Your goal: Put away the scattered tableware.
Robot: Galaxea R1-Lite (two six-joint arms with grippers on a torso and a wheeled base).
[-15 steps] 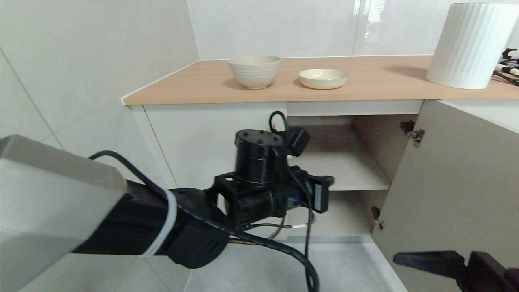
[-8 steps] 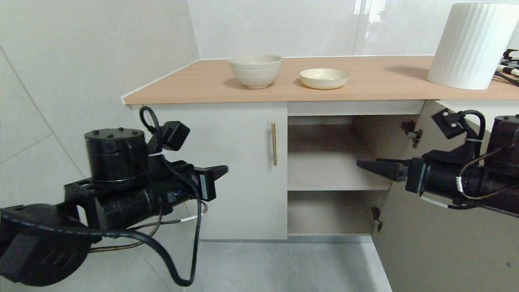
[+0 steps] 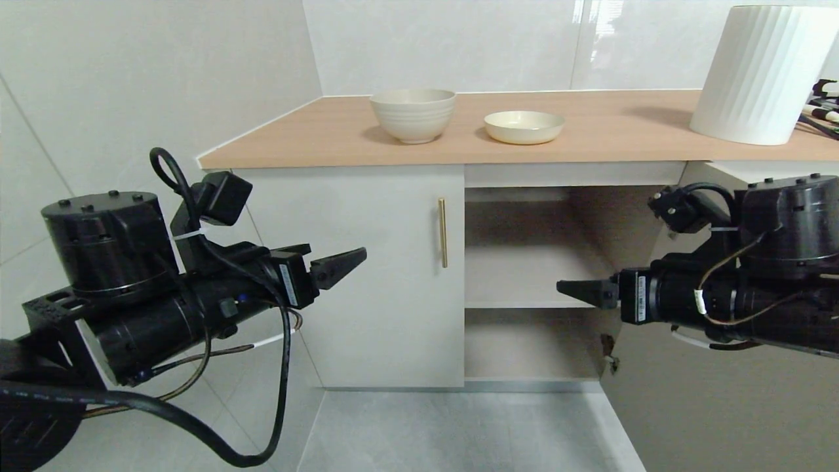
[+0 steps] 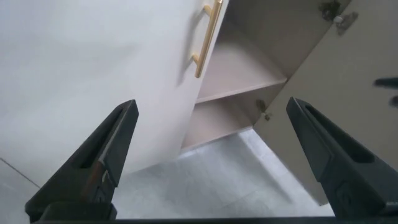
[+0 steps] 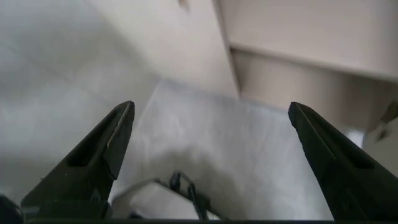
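**A:** How is the left gripper [image 3: 337, 263] looking?

**B:** It is hanging in the air in front of the closed cabinet door [image 3: 367, 275]. It is released, with its two fingers [image 4: 106, 155] spreading wide and nothing lying between them.

**A:** And the right gripper [image 3: 583, 290]?

**B:** It is sitting at the mouth of the open compartment, near the front edge of the shelf [image 3: 524, 275], with its tip pointing toward the left gripper. It is slack too, both fingers gaping apart and gripping nothing.

**A:** How much tableware are you counting?

**B:** Two pieces. Both are sitting on the wooden countertop [image 3: 623, 131], well above the grippers. One is a ribbed beige bowl [image 3: 413, 115] and one is a shallow cream dish [image 3: 524, 126]. They are near each other but not touching, with the bowl on the left.

**A:** Is anything else standing up there?

**B:** One tall white ribbed container [image 3: 763, 72] is standing at the right end. Some dark objects [image 3: 822, 105] are lying at the far right edge, and I cannot make them out.

**A:** And the cabinet?

**B:** Two doors are showing. The closed one is carrying one brass handle [image 3: 442, 233]. The open door [image 3: 688, 406] is standing wide on the right, with one hinge [image 3: 609, 351] showing low on the frame. One shelf is dividing the open compartment into two levels.

**A:** Any writing?

**B:** One small white sticker [image 3: 288, 285] is showing on each gripper, two in all, and the print is too small to read.
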